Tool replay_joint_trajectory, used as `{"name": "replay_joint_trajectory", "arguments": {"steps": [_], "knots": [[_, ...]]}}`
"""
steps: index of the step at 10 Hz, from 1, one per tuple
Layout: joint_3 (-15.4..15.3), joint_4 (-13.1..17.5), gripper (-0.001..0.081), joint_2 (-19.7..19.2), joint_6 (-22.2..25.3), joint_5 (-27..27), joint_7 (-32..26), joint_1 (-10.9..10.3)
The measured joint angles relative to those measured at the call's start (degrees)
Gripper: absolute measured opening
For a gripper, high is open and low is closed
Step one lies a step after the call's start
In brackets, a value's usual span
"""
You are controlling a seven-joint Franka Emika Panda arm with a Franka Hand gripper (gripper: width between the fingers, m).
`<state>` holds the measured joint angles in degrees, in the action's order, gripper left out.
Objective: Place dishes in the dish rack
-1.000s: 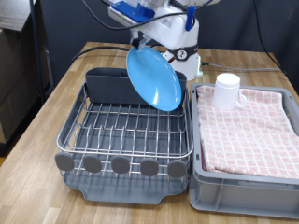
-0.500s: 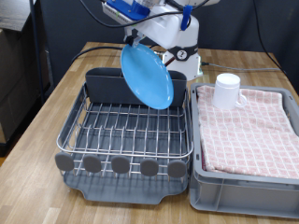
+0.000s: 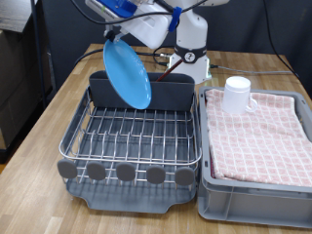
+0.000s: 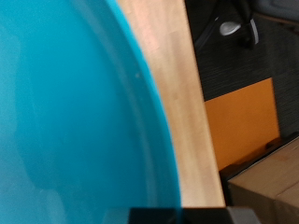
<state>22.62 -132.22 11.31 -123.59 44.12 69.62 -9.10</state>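
Plate count: one light-blue plate (image 3: 128, 75), tilted on edge in the air over the far left part of the dish rack (image 3: 134, 139), in front of its dark caddy (image 3: 178, 95). I see one white mug (image 3: 237, 95) on the pink checked cloth (image 3: 261, 136) in the grey crate (image 3: 255, 200). I count five grey knobs (image 3: 126, 173) along the rack's near edge. Gripper (image 3: 114, 36) sits at the plate's top rim; its fingers are shut on the thin rim. Wrist view is mostly blue plate surface, with table (image 4: 177, 103) beyond.
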Motion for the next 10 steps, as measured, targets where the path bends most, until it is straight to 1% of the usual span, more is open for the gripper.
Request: {"name": "replay_joint_trajectory", "arguments": {"steps": [3, 5, 6, 8, 9, 10], "knots": [[0.6, 2.05, 0.0015, -0.72, 0.03, 5.61, -2.26, 0.0], [0.6, 3.6, 0.0015, -1.57, 0.91, 7.45, -4.46, -0.01], [0.61, 3.56, 0.0015, -1.64, 0.9, 7.21, -4.27, -0.01], [0.1, 3.66, 0.0015, -1.64, 0.71, 12.61, -5.01, -0.03], [-0.2, 3.9, 0.0015, -1.71, 0.69, 14.62, -5.79, -0.05], [-0.39, 4.35, 0.0015, -2.02, 0.69, 15.45, -6.42, -0.06]]}}
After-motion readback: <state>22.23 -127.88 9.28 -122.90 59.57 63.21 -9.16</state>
